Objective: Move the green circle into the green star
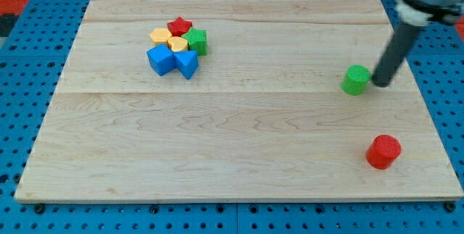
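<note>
Nearest you, at the lower right of the frame, one red cylinder (383,152) stands alone on the wooden board (217,147), well apart from everything else.

Further up on the right side you find the one green circle (355,80), a short upright cylinder. My tip (378,84) rests on the board just beside it, on the circle's right; from this angle you cannot tell whether the two touch. The dark rod rises from there toward the upper right corner of the frame, tilted that way in the picture. There is no claw on this arm, so there is nothing released, clenched or grasping to report; the rod holds nothing.

Farther still, in the upper left part of the frame, six blocks sit packed together in one cluster. Counting from its near edge you have two blue ones: a blue cube (160,59) on the left and a blue block (186,64), roughly wedge-shaped, touching it on the right. Behind them lie two yellow ones: a yellow block (177,44) in the middle and a yellow hexagon-like block (160,35) to its upper left. The one green star (196,41) sits at the cluster's right edge, and the one red star (180,26) is at its far edge.

The green circle is well apart from the green star, with a wide stretch of board between them.
</note>
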Action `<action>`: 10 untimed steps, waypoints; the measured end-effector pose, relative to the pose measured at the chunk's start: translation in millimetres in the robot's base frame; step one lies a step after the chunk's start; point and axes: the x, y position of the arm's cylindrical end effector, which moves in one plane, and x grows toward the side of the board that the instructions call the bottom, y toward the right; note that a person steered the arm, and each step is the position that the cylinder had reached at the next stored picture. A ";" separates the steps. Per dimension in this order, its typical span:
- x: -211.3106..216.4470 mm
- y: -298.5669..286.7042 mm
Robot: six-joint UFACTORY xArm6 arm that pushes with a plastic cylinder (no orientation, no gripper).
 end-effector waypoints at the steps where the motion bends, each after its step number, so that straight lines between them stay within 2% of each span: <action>1: 0.0 -103.1; 2: -0.3 -165.6; 3: 15.4 -170.8; 5: -24.3 -234.7; 6: -30.4 -250.6; 7: -29.7 -238.6; 8: 1.0 -191.6; 9: 46.0 -126.7; 10: 86.2 -17.3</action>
